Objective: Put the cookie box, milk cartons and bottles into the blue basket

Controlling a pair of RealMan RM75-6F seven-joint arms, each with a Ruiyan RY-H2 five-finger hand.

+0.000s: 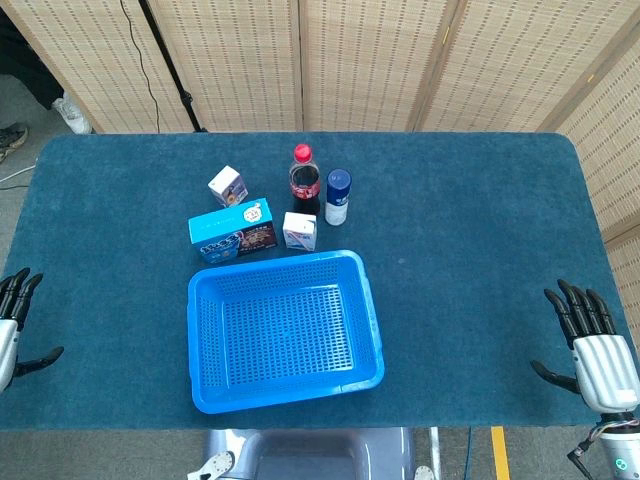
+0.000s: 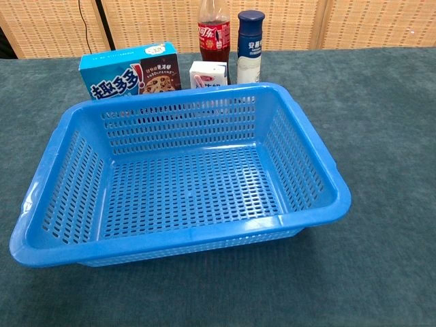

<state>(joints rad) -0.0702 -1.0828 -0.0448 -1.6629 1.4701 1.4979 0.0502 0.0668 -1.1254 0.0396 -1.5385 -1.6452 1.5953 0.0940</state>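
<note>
Left hand: the left hand (image 1: 12, 322) sits at the left edge of the table (image 1: 480, 250), fingers spread apart, holding nothing.
Room on the left: there is wide bare blue-green cloth between this hand and the basket.
Cookie box: the cookie box (image 1: 232, 231) stands just behind the basket's back left corner. It is blue, with big white Chinese letters and a picture of chocolate chip cookies.
Far milk carton: a small milk carton (image 1: 229, 186) stands behind the cookie box, tilted at an angle. Its writing is too small to read.
Basket: the blue basket (image 1: 284, 330) sits near the front edge, with nothing in it.
Near milk carton: a second milk carton (image 1: 299, 231) stands just behind the basket's back rim, beside the cookie box.
Cola bottle: the cola bottle (image 1: 304, 180) has a red cap and a red label with white Chinese writing.
White bottle: the white bottle (image 1: 338, 197) with a dark blue cap stands just right of the cola bottle, with white Chinese letters on a blue band.
Room on the right: the cloth is bare all the way to the right edge.
Right hand: the right hand (image 1: 595, 345) is at the front right corner, fingers spread apart, holding nothing.
</note>
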